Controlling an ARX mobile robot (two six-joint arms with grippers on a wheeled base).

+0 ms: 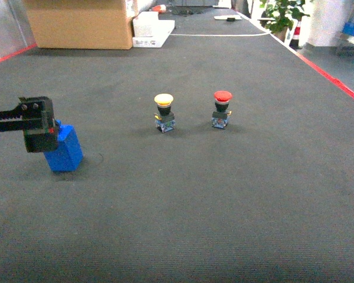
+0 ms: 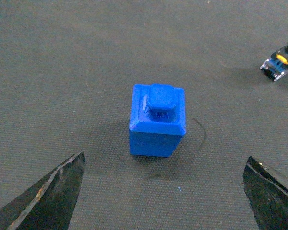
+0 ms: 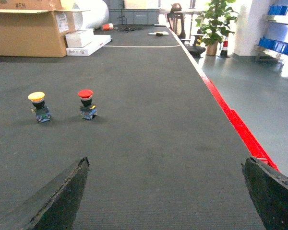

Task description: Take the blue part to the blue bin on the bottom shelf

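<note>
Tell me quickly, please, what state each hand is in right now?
Left hand: open, empty, poised above the blue part.
Right hand: open, empty, over bare mat.

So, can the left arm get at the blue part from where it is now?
Probably yes. The left end effector is open with the blue part standing centred between its fingers, and only bare mat surrounds it. The yellow button sits well off to the side.
</note>
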